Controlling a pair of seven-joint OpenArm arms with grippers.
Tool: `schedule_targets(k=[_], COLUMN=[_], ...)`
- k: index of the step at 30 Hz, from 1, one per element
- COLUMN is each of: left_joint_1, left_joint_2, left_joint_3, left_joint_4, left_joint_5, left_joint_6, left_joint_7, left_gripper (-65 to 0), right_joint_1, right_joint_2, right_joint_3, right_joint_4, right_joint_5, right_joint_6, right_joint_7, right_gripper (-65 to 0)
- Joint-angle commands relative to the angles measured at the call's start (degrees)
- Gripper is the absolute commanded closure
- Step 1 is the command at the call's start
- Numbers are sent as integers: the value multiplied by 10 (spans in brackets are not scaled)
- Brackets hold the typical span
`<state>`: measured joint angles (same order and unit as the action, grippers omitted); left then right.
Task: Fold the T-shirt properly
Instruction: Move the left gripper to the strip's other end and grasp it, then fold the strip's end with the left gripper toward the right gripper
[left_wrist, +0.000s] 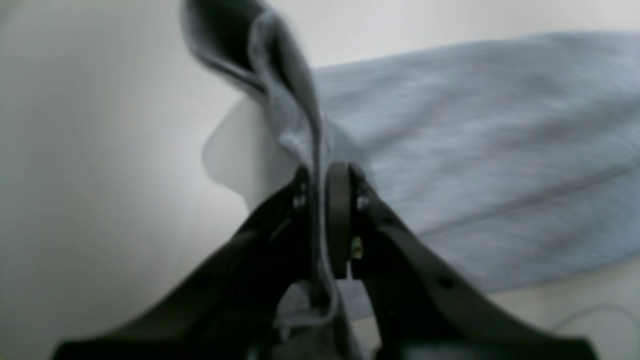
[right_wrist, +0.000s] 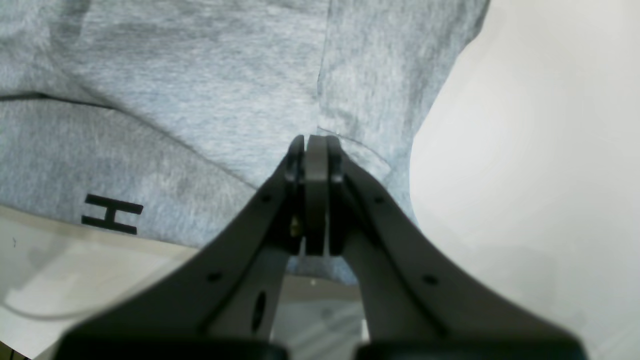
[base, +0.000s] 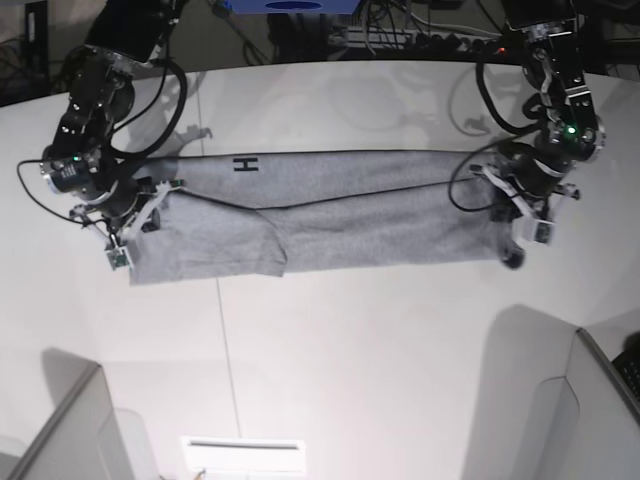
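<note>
The heather-grey T-shirt (base: 330, 215) lies as a long folded band across the white table, with a black letter H (base: 246, 164) on its upper left part. My left gripper (base: 512, 248) is at the band's right end. In the left wrist view the left gripper (left_wrist: 320, 172) is shut on a raised fold of the shirt (left_wrist: 475, 150). My right gripper (base: 125, 250) is at the band's left end. In the right wrist view the right gripper (right_wrist: 315, 142) is shut at a seam of the shirt (right_wrist: 200, 100), and the H (right_wrist: 112, 214) shows beside it.
Cables and power strips (base: 420, 40) run along the table's back edge. Grey partitions stand at the front left (base: 80, 430) and front right (base: 560, 410). A white sheet (base: 240, 455) lies at the front edge. A thin cable (right_wrist: 30, 310) loops near the right gripper.
</note>
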<state>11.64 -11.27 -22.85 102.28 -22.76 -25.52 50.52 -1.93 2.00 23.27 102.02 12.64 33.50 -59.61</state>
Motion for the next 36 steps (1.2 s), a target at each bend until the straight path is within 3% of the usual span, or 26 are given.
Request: schedule_targets(k=[1, 6, 17, 24, 33, 36], left_joint_1=[-3, -4, -16, -27, -39, -54], left_joint_2=[2, 24, 74, 111, 117, 117], left_joint_3=[3, 36, 119, 122, 165, 188], left_joint_4=[13, 18, 48, 48, 44, 28], left_joint_5=[-8, -10, -8, -8, -8, -12], left_joint_6=[2, 30, 31, 31, 31, 59], left_joint_7=[-10, 13, 44, 62, 63, 63], left_gripper=[0, 0, 0, 0, 0, 0], right_joint_1=[8, 6, 5, 4, 4, 7], right_joint_2=[5, 5, 5, 5, 5, 5], right_joint_3=[3, 4, 4, 2, 1, 2], right_joint_4=[11, 10, 9, 8, 9, 9], right_joint_5=[5, 5, 5, 5, 5, 5], right_joint_6=[0, 0, 0, 0, 0, 0], right_joint_7=[9, 9, 9, 8, 5, -9], right_gripper=[0, 0, 0, 0, 0, 0])
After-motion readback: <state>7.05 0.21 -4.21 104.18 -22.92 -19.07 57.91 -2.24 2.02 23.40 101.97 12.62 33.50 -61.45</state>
